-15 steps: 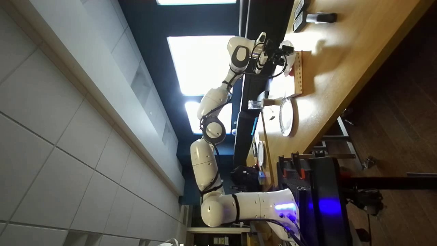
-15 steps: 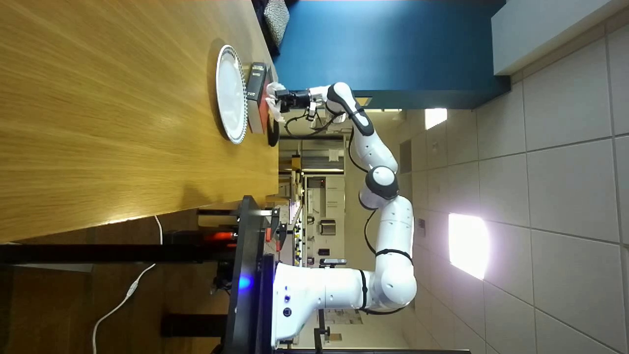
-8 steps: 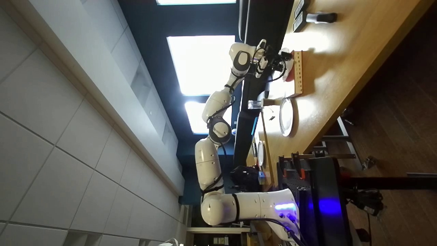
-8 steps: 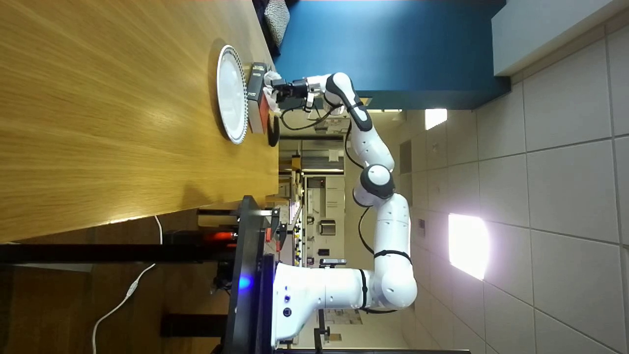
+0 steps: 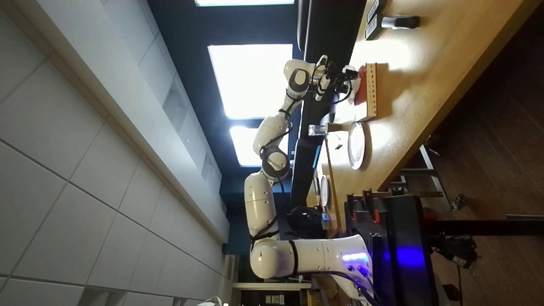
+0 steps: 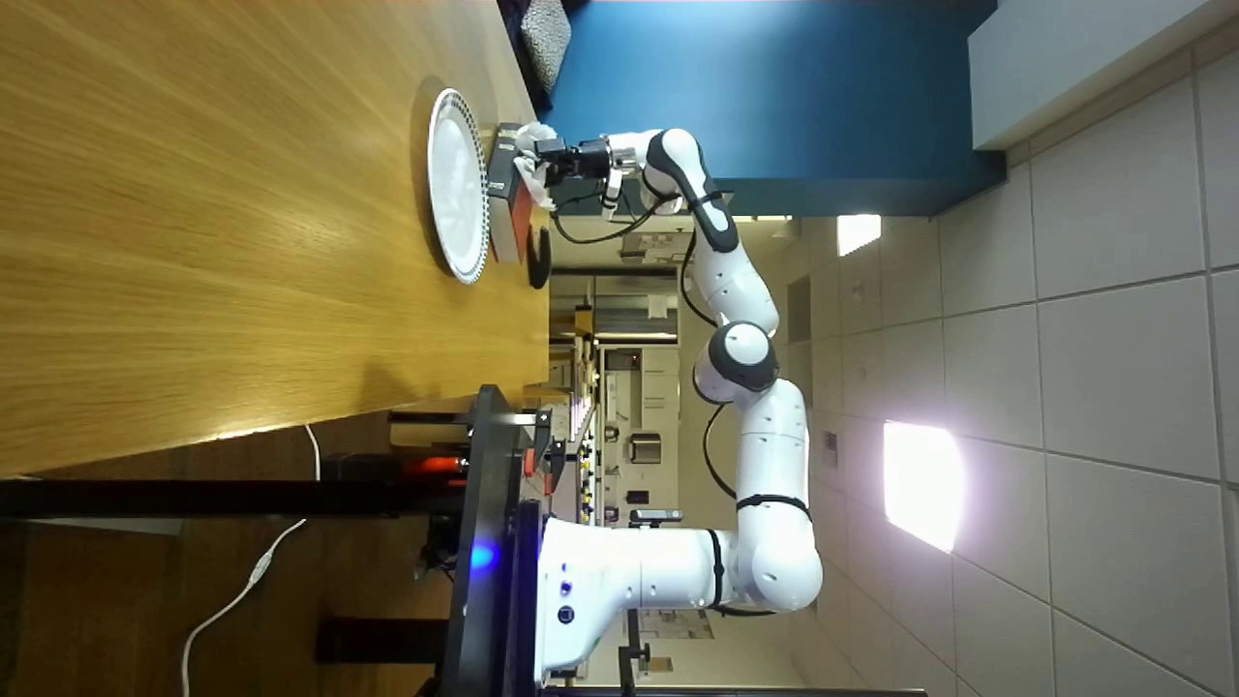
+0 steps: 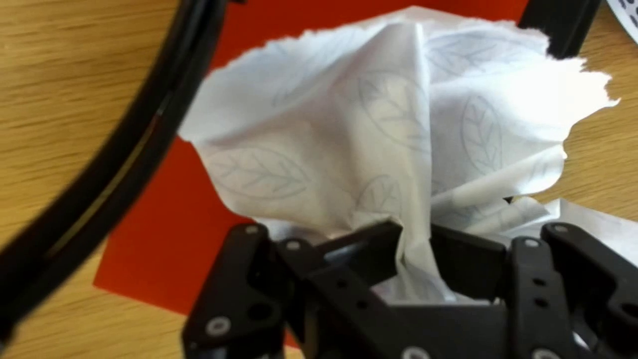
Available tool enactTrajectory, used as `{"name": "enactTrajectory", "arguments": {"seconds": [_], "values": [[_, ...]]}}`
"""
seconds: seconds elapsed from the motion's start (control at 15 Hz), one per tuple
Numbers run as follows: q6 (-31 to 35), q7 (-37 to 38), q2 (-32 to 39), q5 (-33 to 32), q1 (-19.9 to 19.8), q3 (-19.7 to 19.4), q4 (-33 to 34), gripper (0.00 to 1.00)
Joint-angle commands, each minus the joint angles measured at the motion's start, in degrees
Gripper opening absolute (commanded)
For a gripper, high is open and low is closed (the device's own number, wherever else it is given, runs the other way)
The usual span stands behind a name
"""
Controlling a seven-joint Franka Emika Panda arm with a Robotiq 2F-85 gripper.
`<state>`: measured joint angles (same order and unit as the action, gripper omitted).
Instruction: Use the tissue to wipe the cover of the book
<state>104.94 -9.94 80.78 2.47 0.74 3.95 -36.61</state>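
Pinching a leaf-printed white tissue by a gathered fold, my tool hangs over the book, which lies flat on the bench directly below, red cover uppermost. The tissue fans out from the tool across part of the cover and past the black spine; whether it presses down or floats just clear, I cannot tell. Getting hold of the tissue and bringing it to the book are done. Wiping is, in my judgement, the step in hand, but how much has been rubbed does not show. Bare red lies to the tool's left in the wrist view, so I judge that passes remain there before the job can be called finished. A white plate lies just beside the book, on its spine side, out from under the tool.
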Motion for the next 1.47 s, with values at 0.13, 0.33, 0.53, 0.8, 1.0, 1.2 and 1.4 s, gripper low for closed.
{"name": "enactTrajectory", "arguments": {"seconds": [0.13,0.33,0.53,0.8,1.0,1.2,1.4], "values": [[-3.38,0.23,0.51,-0.34,-2.02,-1.26,3.06,0.00],[-3.33,0.48,0.85,-0.33,-3.18,-1.84,2.78,0.00],[-3.54,0.50,0.83,-0.44,-3.46,-1.87,2.66,0.00],[-3.50,-0.49,0.49,-0.57,-2.13,-1.38,2.01,0.00],[-3.29,-1.46,0.18,-0.51,-0.54,-1.00,1.43,0.00],[-3.13,-2.42,-0.12,-0.23,0.73,-0.83,0.87,0.00],[-2.98,-2.11,-0.36,0.24,0.69,-0.93,0.13,0.00]]}}
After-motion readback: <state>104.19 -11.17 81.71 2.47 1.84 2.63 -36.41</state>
